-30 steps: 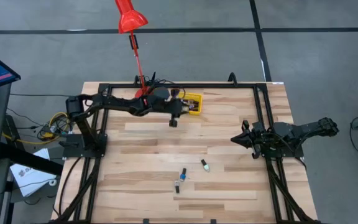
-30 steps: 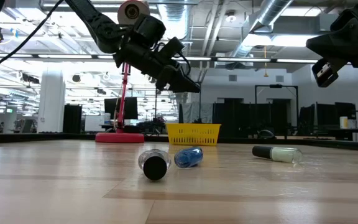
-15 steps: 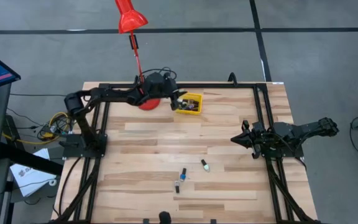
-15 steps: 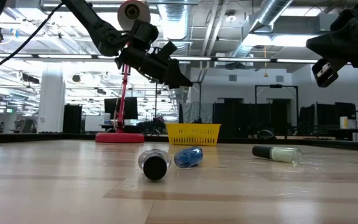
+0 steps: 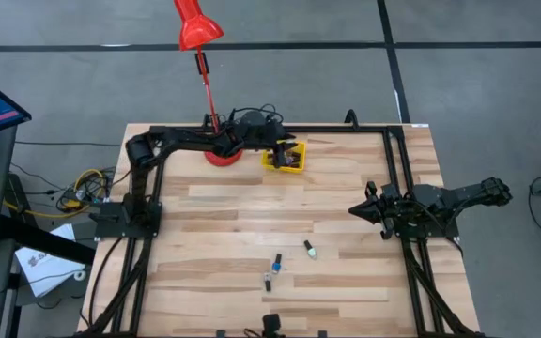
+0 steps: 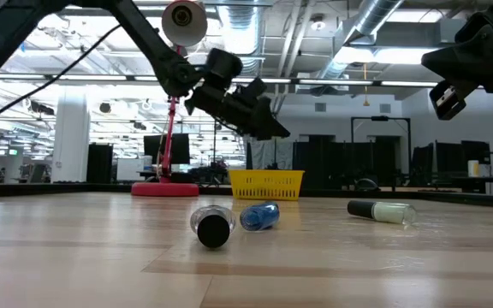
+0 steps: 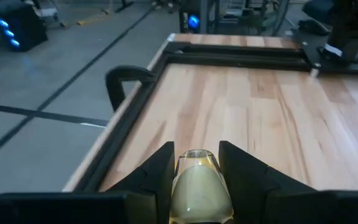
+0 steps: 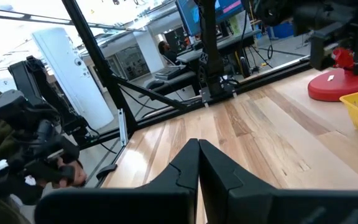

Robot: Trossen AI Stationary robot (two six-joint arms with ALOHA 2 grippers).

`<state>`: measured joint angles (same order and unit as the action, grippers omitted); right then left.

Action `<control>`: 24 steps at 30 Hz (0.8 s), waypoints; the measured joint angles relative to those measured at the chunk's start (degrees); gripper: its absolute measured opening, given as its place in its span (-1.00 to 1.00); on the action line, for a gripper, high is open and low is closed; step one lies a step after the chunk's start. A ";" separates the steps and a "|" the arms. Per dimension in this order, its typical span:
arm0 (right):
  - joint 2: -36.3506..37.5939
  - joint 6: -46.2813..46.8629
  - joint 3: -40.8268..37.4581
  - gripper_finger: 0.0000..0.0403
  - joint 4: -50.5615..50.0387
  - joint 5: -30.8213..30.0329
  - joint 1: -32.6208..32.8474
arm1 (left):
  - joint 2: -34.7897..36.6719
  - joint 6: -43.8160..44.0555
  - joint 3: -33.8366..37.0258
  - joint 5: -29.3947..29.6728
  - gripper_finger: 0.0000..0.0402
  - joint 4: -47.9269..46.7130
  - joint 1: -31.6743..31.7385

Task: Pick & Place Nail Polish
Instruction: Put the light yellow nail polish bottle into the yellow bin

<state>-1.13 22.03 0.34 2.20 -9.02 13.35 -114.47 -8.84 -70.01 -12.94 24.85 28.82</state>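
A grey floor (image 5: 496, 84) with dark lines is seen; ceiling ducts (image 6: 375, 26) and strip lights are lit above.

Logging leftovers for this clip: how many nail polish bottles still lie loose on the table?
3: a pale green one, a blue one and a dark-capped one beside it. Another sits in the left gripper; the bin may hide more.

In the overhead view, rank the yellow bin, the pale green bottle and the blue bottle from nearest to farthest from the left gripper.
1. The yellow bin: at the table's far edge, right under the left gripper, which holds a pale yellow bottle.
2. The pale green bottle: lying toward the near side, slightly right of centre.
3. The blue bottle: just left of the green one, a little nearer the front edge.
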 joint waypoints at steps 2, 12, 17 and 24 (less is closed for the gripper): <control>0.02 -0.01 0.00 -1.00 0.00 0.00 0.01 | -1.44 0.26 -1.24 -1.08 -0.47 -0.28 0.01; 0.00 -0.01 0.00 -1.00 0.00 0.00 0.01 | -2.72 2.34 -2.00 -0.79 -0.47 -4.56 0.02; 0.00 0.00 0.00 -1.00 0.02 0.00 -0.01 | -2.72 2.27 -1.60 1.48 -0.47 -4.49 0.02; 0.01 0.00 0.00 -1.00 0.01 0.00 0.00 | -2.72 2.99 0.19 2.00 -0.47 -6.96 0.26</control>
<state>-1.12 22.03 0.33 2.21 -9.02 13.36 -117.19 -5.86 -69.83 -10.94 17.89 29.08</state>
